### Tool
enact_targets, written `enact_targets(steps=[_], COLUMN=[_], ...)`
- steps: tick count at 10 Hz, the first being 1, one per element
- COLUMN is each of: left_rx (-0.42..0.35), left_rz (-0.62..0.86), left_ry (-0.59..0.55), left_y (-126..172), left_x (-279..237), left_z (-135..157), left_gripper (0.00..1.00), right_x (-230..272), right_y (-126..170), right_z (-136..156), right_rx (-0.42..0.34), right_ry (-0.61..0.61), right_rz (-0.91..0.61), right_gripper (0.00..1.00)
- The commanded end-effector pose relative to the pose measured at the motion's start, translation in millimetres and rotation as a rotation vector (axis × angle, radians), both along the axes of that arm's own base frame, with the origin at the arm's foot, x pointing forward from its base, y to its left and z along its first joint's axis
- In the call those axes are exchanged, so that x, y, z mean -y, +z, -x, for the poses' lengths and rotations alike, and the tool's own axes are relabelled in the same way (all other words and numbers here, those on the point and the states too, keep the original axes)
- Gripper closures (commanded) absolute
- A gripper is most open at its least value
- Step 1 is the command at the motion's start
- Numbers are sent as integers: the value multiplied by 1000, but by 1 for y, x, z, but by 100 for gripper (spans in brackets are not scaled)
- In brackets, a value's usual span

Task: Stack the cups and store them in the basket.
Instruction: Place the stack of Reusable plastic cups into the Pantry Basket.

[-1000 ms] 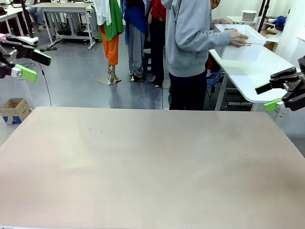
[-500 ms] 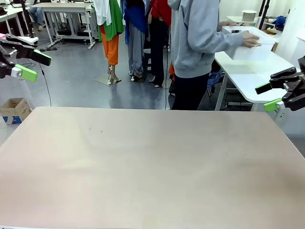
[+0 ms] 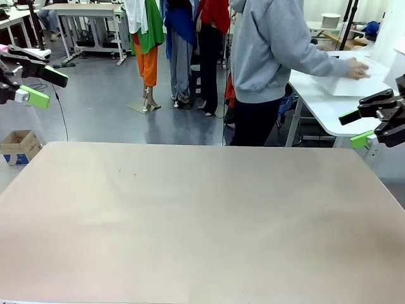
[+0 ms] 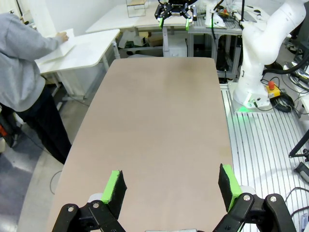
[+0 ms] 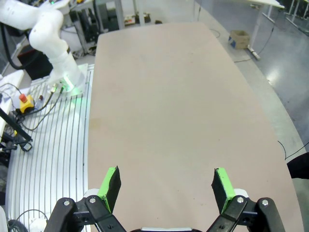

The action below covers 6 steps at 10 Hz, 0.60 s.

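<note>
Front view: the beige table [image 3: 202, 215] runs from the near edge to its far edge. The left gripper [image 3: 39, 85] hangs off the table's far left corner with its jaws spread wide and nothing between the green pads. The right gripper [image 3: 356, 128] hangs off the far right corner, equally wide and holding nothing. Beyond the far edge a person in a grey hoodie [image 3: 272, 54] stands turned toward a white side table [image 3: 329, 104], one hand [image 3: 356, 68] on the white basket [image 3: 354, 79] that sits tipped there, well apart from both grippers. The cups cannot be made out. A cardboard box [image 3: 19, 147] on the floor at the left carries a blue patch, with print too small to read.

Left wrist view: the left gripper [image 4: 174, 187] is opened wide above one short edge of the table [image 4: 164, 121]; the right gripper [image 4: 175, 12] shows beyond the opposite edge. The person [image 4: 24, 72] leans over the side table [image 4: 89, 46], a hand on the white basket [image 4: 58, 47].

Right wrist view: the right gripper [image 5: 166, 186] is spread wide over the table [image 5: 178, 106], gripping nothing. No writing is legible.
</note>
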<state>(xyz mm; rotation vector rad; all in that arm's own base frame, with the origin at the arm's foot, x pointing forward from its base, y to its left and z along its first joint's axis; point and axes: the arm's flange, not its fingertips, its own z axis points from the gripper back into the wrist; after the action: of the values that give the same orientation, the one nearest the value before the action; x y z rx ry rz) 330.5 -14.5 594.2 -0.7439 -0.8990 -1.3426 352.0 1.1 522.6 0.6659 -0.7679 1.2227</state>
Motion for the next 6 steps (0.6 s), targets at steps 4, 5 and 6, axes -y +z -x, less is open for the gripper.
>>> enact_targets(steps=[4,5,6], left_rx=[5,5,5], left_rz=[23,23,23], left_ry=[-7,-7,-7], left_y=[2,2,2], left_x=[0,0,0], left_z=[-1,-1,-1], left_gripper=[0,0,0], right_x=[-2,-2,-2], right_y=[1,1,1], right_z=[1,1,1], right_rx=[-8,-8,-8], right_ry=[-13,-13,-13], right_rz=[-20,-20,-20], right_gripper=[0,0,0])
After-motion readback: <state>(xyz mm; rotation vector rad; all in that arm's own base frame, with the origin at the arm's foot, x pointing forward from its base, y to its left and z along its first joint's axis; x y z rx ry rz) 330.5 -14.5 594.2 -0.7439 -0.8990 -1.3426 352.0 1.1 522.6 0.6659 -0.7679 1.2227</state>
